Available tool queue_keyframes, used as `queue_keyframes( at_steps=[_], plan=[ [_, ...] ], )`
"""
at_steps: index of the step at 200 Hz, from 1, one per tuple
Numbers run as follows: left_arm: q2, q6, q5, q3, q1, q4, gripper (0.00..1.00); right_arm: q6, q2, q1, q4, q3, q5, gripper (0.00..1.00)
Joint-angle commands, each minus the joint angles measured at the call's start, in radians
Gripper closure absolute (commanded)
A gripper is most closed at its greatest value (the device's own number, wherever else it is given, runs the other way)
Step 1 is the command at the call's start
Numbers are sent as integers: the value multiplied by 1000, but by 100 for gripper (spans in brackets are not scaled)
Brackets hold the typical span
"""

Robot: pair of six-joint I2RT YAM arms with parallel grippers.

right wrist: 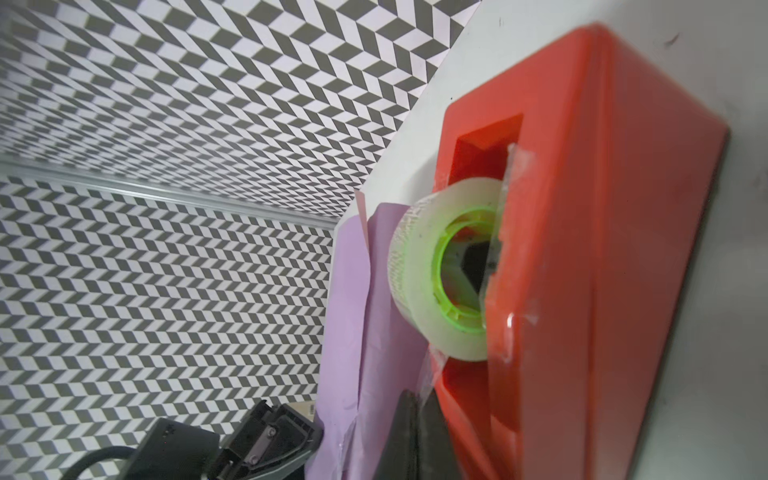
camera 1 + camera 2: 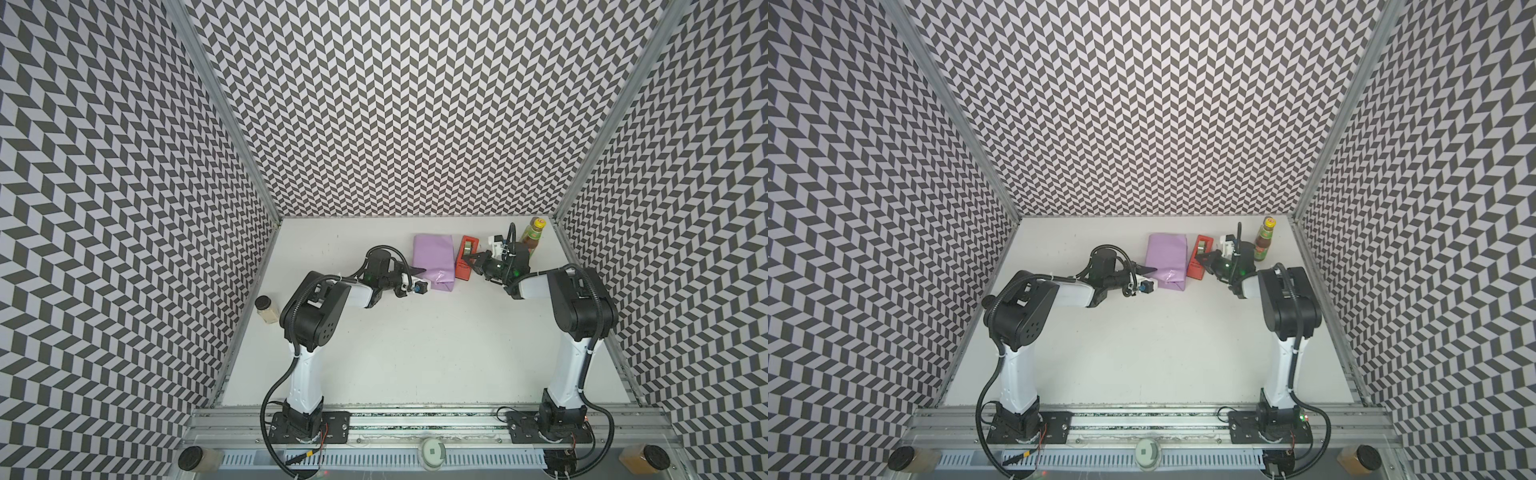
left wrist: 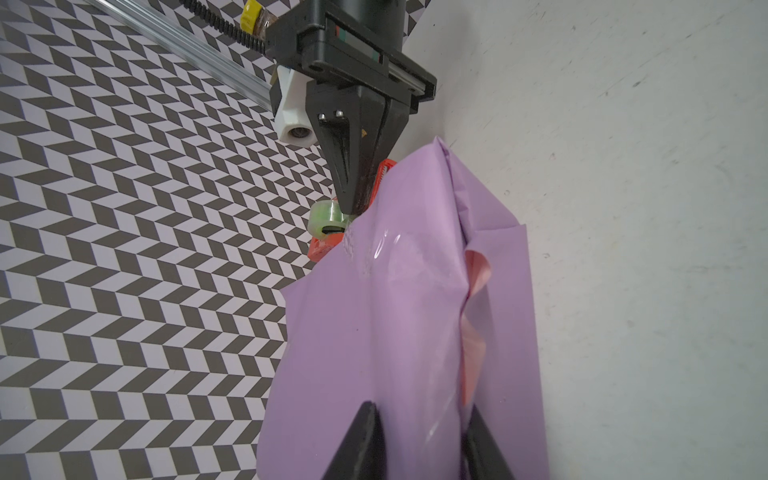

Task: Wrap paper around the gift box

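The paper (image 2: 432, 259) (image 2: 1167, 259) is folded lilac side out into a parcel near the back of the table; the gift box is hidden inside it. My left gripper (image 2: 419, 271) (image 2: 1152, 269) is at the parcel's near left end. In the left wrist view its fingers straddle a raised ridge of paper (image 3: 395, 332), the left gripper (image 3: 419, 407) part open, with pink inner face showing in a fold. My right gripper (image 2: 467, 257) (image 2: 1200, 258) (image 1: 417, 395) is shut at the red tape dispenser (image 2: 462, 272) (image 1: 602, 249), pinching the clear strip running down from the tape roll (image 1: 440, 274).
The dispenser stands close beside the parcel's right side. A sauce bottle (image 2: 534, 237) (image 2: 1264, 241) stands in the back right corner behind the right wrist. A jar (image 2: 266, 309) sits by the left wall. Two more jars (image 2: 195, 459) (image 2: 644, 459) stand at the front rail corners.
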State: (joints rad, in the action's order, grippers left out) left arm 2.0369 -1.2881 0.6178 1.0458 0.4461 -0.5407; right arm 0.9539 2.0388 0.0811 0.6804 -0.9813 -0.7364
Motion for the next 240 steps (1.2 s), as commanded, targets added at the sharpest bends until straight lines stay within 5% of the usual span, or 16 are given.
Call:
queue_keyframes(
  at_steps=[1, 69, 240],
  plan=[
    [55, 10, -38, -12, -6, 141, 69, 117, -7, -1, 173, 16, -44, 100],
    [57, 7, -39, -11, -6, 143, 69, 219, -49, 0, 285, 42, -76, 100],
    [58, 3, -42, -9, -5, 151, 69, 133, -142, 77, 282, 291, -35, 100]
  ],
)
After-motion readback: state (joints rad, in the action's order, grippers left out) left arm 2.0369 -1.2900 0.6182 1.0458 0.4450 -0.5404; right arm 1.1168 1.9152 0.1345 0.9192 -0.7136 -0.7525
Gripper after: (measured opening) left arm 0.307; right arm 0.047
